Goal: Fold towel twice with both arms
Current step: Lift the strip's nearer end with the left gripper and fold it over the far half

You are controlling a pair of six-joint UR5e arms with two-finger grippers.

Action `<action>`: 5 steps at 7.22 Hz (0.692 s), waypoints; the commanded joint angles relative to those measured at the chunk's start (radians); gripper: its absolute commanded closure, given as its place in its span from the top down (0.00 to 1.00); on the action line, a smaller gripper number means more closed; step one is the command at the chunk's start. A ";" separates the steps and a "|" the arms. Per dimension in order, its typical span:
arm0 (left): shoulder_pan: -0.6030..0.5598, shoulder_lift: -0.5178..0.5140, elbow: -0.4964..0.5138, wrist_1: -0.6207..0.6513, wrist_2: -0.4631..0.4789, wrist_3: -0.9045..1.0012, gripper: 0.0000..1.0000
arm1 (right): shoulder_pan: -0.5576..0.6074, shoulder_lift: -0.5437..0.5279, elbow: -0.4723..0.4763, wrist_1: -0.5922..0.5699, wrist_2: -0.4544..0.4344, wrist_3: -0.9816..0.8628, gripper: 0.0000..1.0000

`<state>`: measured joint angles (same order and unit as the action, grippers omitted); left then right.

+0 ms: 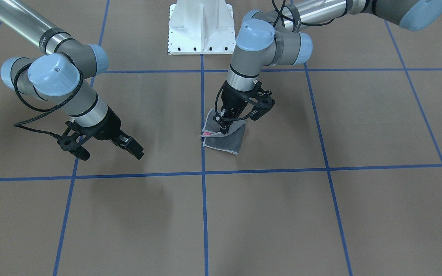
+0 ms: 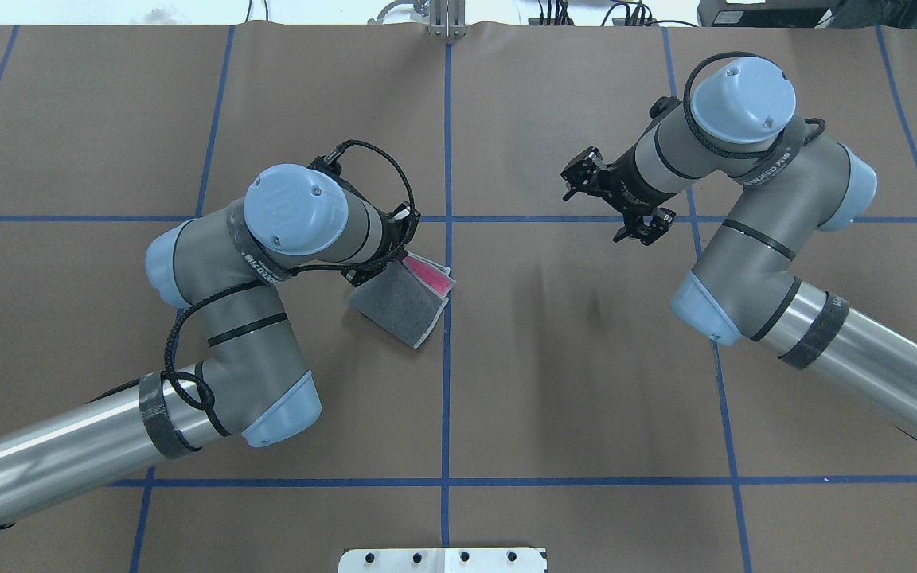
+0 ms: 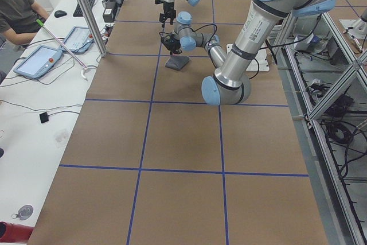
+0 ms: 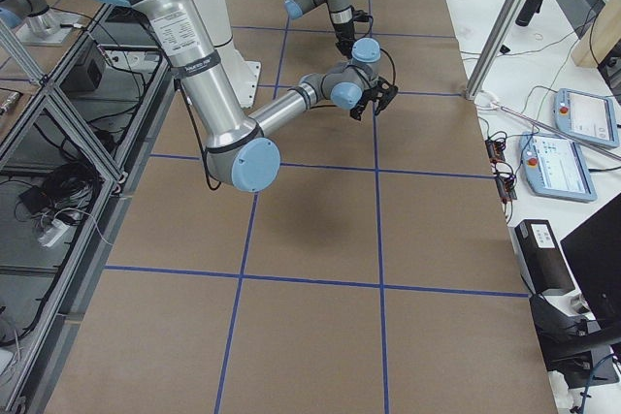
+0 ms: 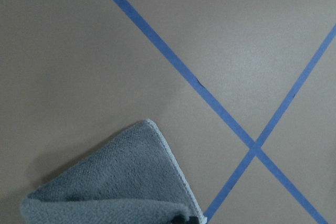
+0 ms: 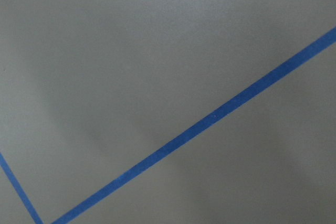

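Grey terry faces up on the towel [image 1: 226,140], which lies folded at the centre of the front-facing view, just right of the vertical blue tape line [image 1: 203,184] on the brown table [image 1: 282,214]. A sliver of pink shows at its left edge, where the layers gape. Left gripper [image 1: 223,124] stands nearly vertical over the towel's upper edge with its fingers pressed together on the cloth, apparently pinching the top layer. That is likely so the fold can be laid flat without the layers sliding. The left wrist view agrees: grey cloth fills the lower left of that frame, one rounded corner pointing up. Right gripper [image 1: 132,147] hangs at the left of the front-facing view, well apart from the towel, over bare table. Its fingers are spread wide; no cloth is in them. Judgement: the second fold is at or near its end, since the cloth is already compact, and the far pincer seems parked clear to leave working room. Risk: the top layer springs back on release.
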<state>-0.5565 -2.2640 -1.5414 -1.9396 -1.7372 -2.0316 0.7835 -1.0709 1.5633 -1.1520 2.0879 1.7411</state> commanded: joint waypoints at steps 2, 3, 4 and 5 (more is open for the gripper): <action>-0.028 -0.003 0.056 -0.043 -0.032 -0.001 0.38 | -0.004 0.000 0.000 0.000 0.000 0.000 1.00; -0.028 -0.017 0.095 -0.079 -0.032 0.007 0.99 | -0.004 0.000 0.000 0.000 0.000 0.000 1.00; -0.042 -0.023 0.101 -0.081 -0.032 0.008 1.00 | -0.006 0.002 0.000 0.000 0.000 0.001 1.00; -0.063 -0.023 0.101 -0.082 -0.035 0.008 1.00 | -0.006 0.005 0.003 0.000 0.000 0.005 1.00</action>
<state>-0.5981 -2.2836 -1.4481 -2.0148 -1.7692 -2.0247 0.7785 -1.0689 1.5636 -1.1520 2.0877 1.7426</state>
